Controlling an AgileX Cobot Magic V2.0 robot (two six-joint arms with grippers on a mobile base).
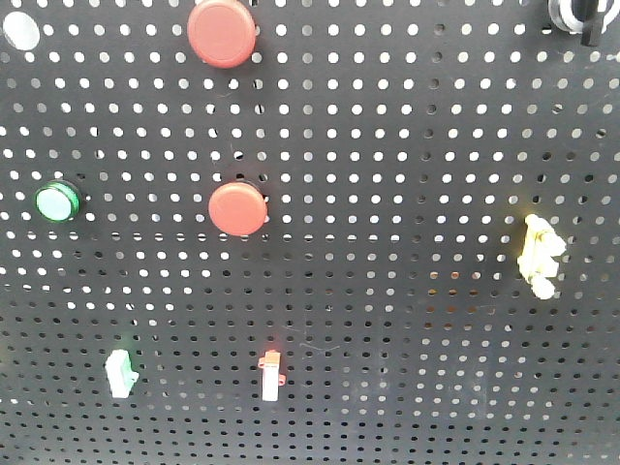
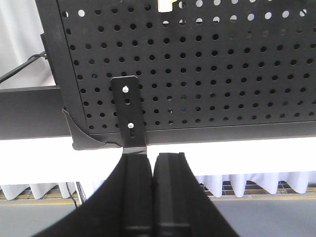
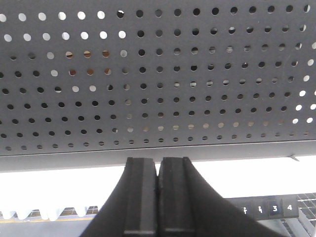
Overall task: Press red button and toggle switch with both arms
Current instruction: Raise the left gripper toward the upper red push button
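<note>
Left pincer [image 2: 153, 168] and right pincer [image 3: 158, 170]: pressed shut, gripping nothing, just below pegboard [image 2: 222, 74] lower edge. Red button [image 1: 222, 32], toggle switch [image 1: 572, 12]: high up the pegboard, well above either pincer.

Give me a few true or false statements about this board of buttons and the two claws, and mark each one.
1. The large red button sits higher on the board than the small red button. True.
2. The green button is right of the small red button. False: it is to its left.
3. The left claw and the right claw are both shut. True.
4. The left claw is pressing the large red button. False: it is by the board's bottom edge, touching no button.
5. The toggle switch is at the bottom left of the front view. False: it is cut off at the top right.
</note>
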